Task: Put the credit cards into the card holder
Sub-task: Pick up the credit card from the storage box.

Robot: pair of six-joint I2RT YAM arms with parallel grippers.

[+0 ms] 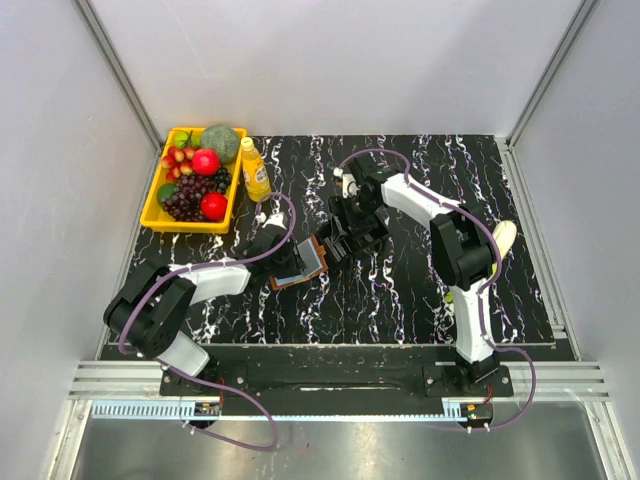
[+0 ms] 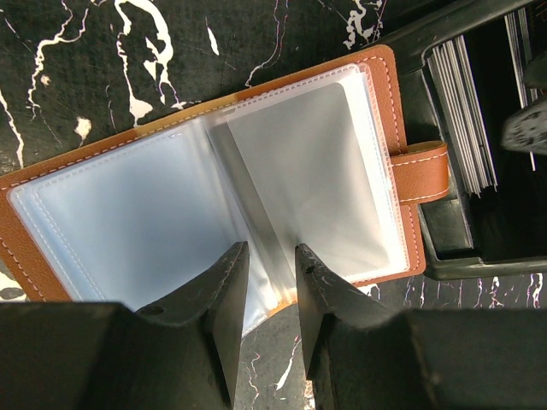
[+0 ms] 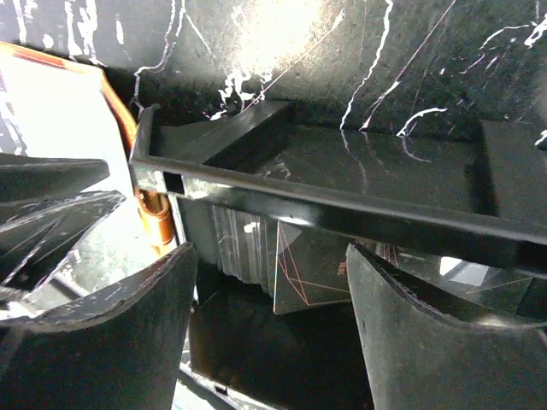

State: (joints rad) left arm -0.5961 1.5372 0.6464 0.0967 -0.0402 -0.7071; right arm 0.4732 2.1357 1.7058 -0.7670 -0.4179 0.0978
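Two risks from here, as a judgement. 1st: right claw [image 3: 272, 256] hangs wide over the cards [image 3: 244, 248] w/ nothing gripped. If it closes on the whole stack, or clips the black box [image 3: 325, 201] rim just ahead of its tips, it lifts several cards or drags the box. 2nd: left claw [image 2: 269, 256] has no grip on the holder's clear sleeves. A sideways tug could slip it out & the pocket shuts before a card gets in.

Right claw: fingers spread far apart, holding nothing. One dark card [image 3: 312, 273] stands btwn them, no contact w/ either pad visible. Left claw: fingers nearly together, gripping nothing, at the card holder [image 2: 214, 188], which lies open & flat right ahead of its tips, brown cover down, strap tab to the right. Past the tab, hard against the holder, sits the box w/ cards on edge. No card visible in a sleeve yet.
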